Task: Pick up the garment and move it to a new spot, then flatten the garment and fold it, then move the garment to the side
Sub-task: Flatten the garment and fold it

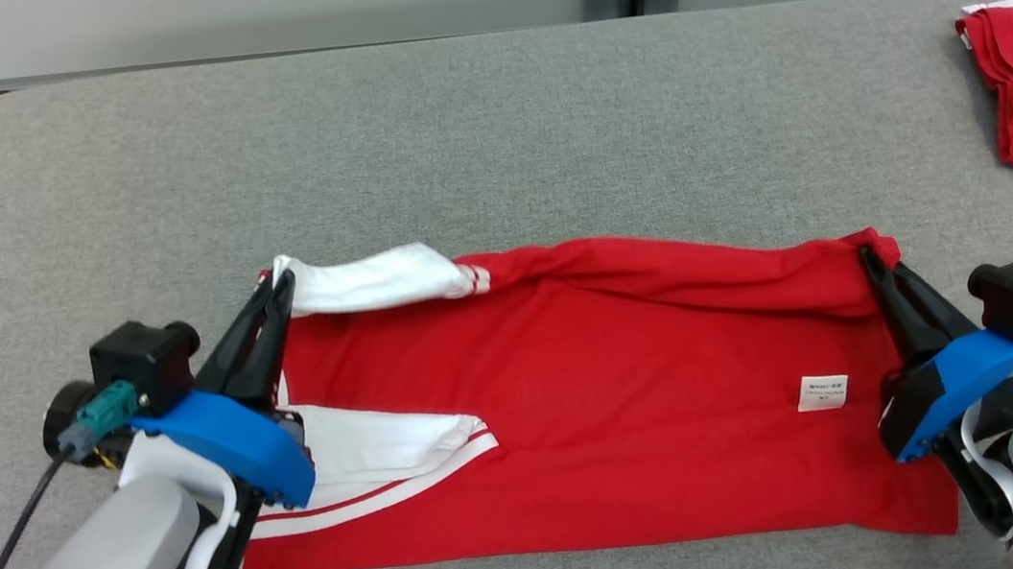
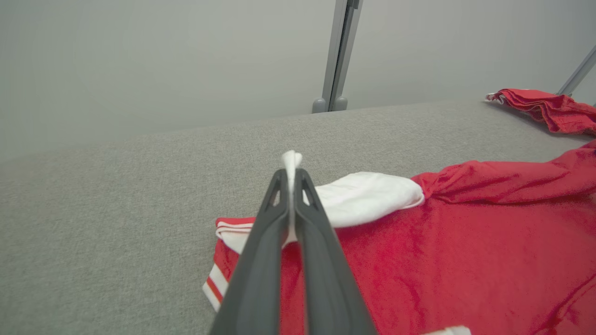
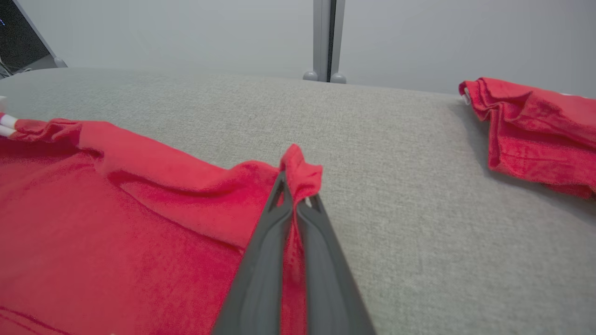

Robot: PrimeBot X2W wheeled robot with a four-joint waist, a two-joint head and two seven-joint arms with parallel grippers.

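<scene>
Jaws of left gripper and right gripper are clenched on the far corners of the garment, which I judge readies folding toward the near edge of the tabletop.

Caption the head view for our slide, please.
Left gripper and right gripper pinch far corners of the red garment on the grey table.

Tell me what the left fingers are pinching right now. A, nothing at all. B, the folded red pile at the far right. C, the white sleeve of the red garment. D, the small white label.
C: the left fingers are shut on the white sleeve of the garment, with a bit of white cloth poking out past their tips.
</scene>
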